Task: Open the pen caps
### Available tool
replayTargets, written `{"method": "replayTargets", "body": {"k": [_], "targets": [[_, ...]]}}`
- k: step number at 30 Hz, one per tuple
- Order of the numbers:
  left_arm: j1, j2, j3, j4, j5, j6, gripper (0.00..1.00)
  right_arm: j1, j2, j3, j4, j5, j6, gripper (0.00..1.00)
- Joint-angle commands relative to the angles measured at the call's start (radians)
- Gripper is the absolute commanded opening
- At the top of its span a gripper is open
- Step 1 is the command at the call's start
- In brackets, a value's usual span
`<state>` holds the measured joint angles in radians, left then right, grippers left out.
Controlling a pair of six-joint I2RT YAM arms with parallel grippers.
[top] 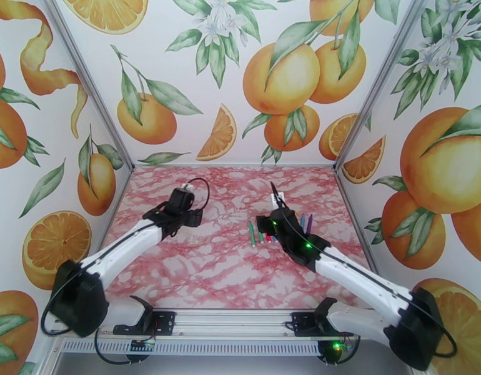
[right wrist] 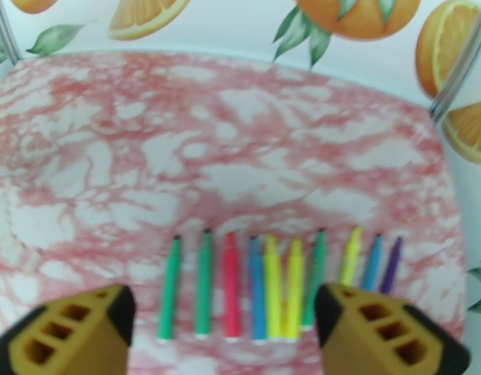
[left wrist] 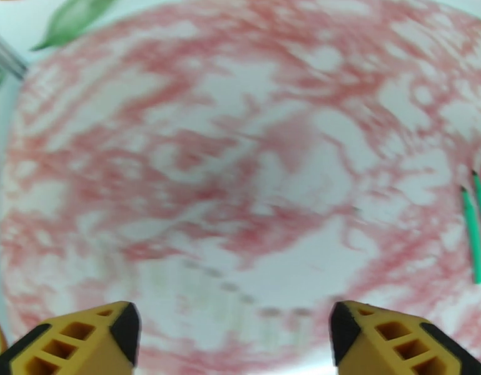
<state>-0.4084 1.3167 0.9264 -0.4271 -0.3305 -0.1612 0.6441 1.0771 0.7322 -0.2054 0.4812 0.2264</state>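
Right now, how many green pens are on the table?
3. Two green pens lie side by side at the row's left end; the third lies just right of the yellow pair, its near end just left of the right claw.

A bench (top: 203, 270) with a pink-and-white marbled top stands inside a booth. Its 3 walls (top: 197, 70) carry printed oranges, orange slices, green leaves and white blossoms. Grey metal posts (top: 90, 82) line the 2 back corners. The light is even.
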Motion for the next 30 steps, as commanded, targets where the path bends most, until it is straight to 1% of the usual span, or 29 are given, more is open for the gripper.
{"method": "replayTargets", "body": {"k": [1, 2, 5, 7, 8, 9, 12, 14, 15, 17, 18, 19, 20, 22, 24, 25, 27, 28, 29, 30], "targets": [[0.078, -0.078, -0.097, 0.214, -0.045, 0.058, 0.92, -0.075, -0.080, -0.093, 0.107, 0.076, -0.088, 0.99], [0.110, -0.088, -0.123, 0.245, -0.042, 0.059, 0.94, -0.110, -0.102, -0.121, 0.129, 0.079, -0.092, 1.00], [0.171, -0.092, -0.201, 0.359, -0.061, 0.082, 0.98, -0.211, -0.144, -0.202, 0.203, 0.094, -0.113, 1.00], [0.190, -0.080, -0.244, 0.431, -0.078, 0.120, 1.00, -0.272, -0.162, -0.247, 0.259, 0.097, -0.098, 1.00], [0.191, -0.073, -0.274, 0.489, -0.089, 0.150, 1.00, -0.308, -0.167, -0.274, 0.302, 0.071, -0.092, 1.00], [0.190, -0.070, -0.307, 0.546, -0.098, 0.172, 1.00, -0.335, -0.170, -0.303, 0.361, 0.057, -0.093, 1.00], [0.193, -0.054, -0.427, 0.813, -0.119, 0.246, 1.00, -0.404, -0.145, -0.417, 0.597, 0.019, -0.124, 1.00], [0.210, -0.028, -0.484, 0.933, -0.115, 0.265, 1.00, -0.451, -0.099, -0.450, 0.694, -0.024, -0.119, 1.00], [0.220, -0.008, -0.491, 0.960, -0.107, 0.262, 1.00, -0.470, -0.068, -0.449, 0.716, -0.044, -0.109, 1.00], [0.250, 0.057, -0.505, 1.032, -0.076, 0.253, 1.00, -0.495, 0.009, -0.448, 0.781, -0.070, -0.099, 1.00], [0.265, 0.097, -0.508, 1.101, -0.069, 0.262, 1.00, -0.502, 0.061, -0.453, 0.834, -0.076, -0.101, 1.00], [0.267, 0.103, -0.488, 1.075, -0.051, 0.275, 1.00, -0.508, 0.114, -0.457, 0.893, -0.084, -0.109, 1.00], [0.272, 0.116, -0.497, 1.128, -0.023, 0.301, 1.00, -0.511, 0.168, -0.457, 0.956, -0.091, -0.119, 1.00], [0.276, 0.176, -0.530, 1.310, 0.018, 0.333, 1.00, -0.515, 0.225, -0.417, 0.966, -0.110, -0.130, 1.00], [0.296, 0.268, -0.528, 1.385, 0.071, 0.319, 1.00, -0.525, 0.301, -0.420, 1.080, -0.123, -0.135, 1.00], [0.307, 0.308, -0.528, 1.450, 0.092, 0.321, 1.00, -0.544, 0.358, -0.425, 1.139, -0.157, -0.118, 1.00], [0.333, 0.306, -0.519, 1.396, 0.160, 0.298, 1.00, -0.559, 0.467, -0.435, 1.281, -0.218, -0.121, 1.00], [0.336, 0.332, -0.517, 1.417, 0.169, 0.299, 1.00, -0.557, 0.495, -0.426, 1.308, -0.249, -0.140, 1.00], [0.341, 0.342, -0.521, 1.448, 0.185, 0.298, 1.00, -0.552, 0.478, -0.415, 1.262, -0.239, -0.139, 1.00], [0.352, 0.324, -0.513, 1.403, 0.207, 0.291, 1.00, -0.552, 0.459, -0.396, 1.184, -0.210, -0.123, 1.00]]}}
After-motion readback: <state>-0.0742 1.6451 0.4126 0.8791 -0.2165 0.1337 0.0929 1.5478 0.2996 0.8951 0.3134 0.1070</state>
